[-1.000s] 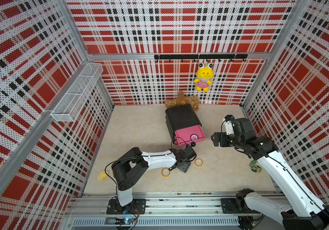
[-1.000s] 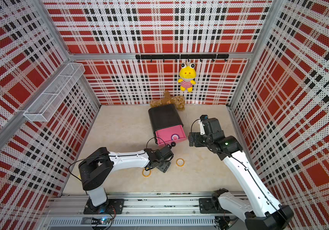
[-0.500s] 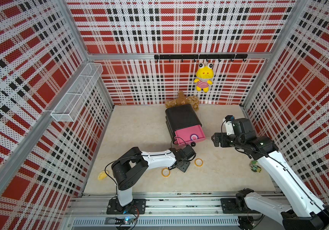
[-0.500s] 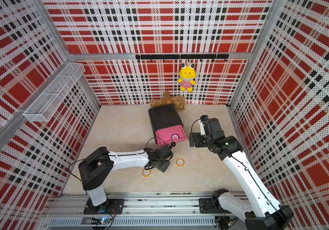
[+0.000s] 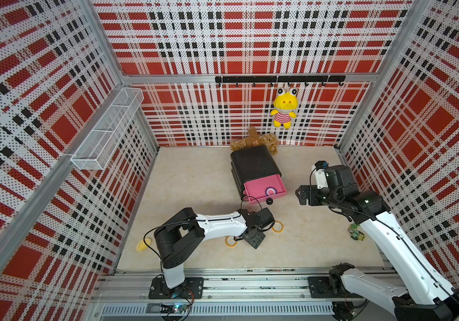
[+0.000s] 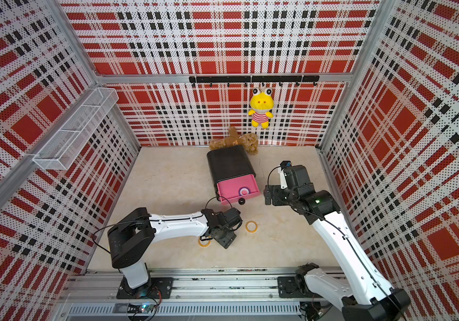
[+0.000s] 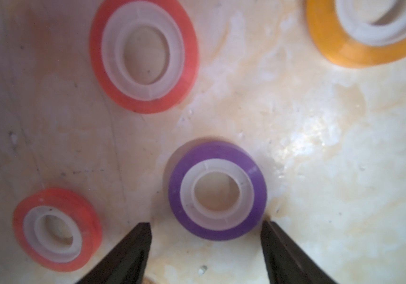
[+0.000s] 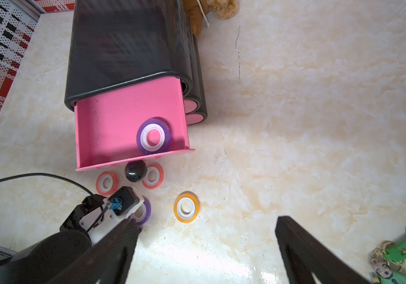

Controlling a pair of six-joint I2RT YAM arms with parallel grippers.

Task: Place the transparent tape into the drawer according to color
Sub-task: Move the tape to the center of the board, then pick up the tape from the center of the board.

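Left gripper (image 7: 207, 222): jaws parted, tips flanking purple tape roll (image 7: 218, 151) lying flat on tabletop (image 7: 320, 172), not yet pinched | handling, judged: light, rigid plastic core, slick edge; pinch across outer rim | target: open pink drawer (image 8: 113, 127) holding matching purple roll (image 8: 154, 121)

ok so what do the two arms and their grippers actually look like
The left arm and right arm share glossy white link shells, bulky black joint housings and black bases, with thin black cables looping alongside. The left gripper and right gripper are black with tapered matte jaws. A small green light glows on the right arm's black wrist housing.
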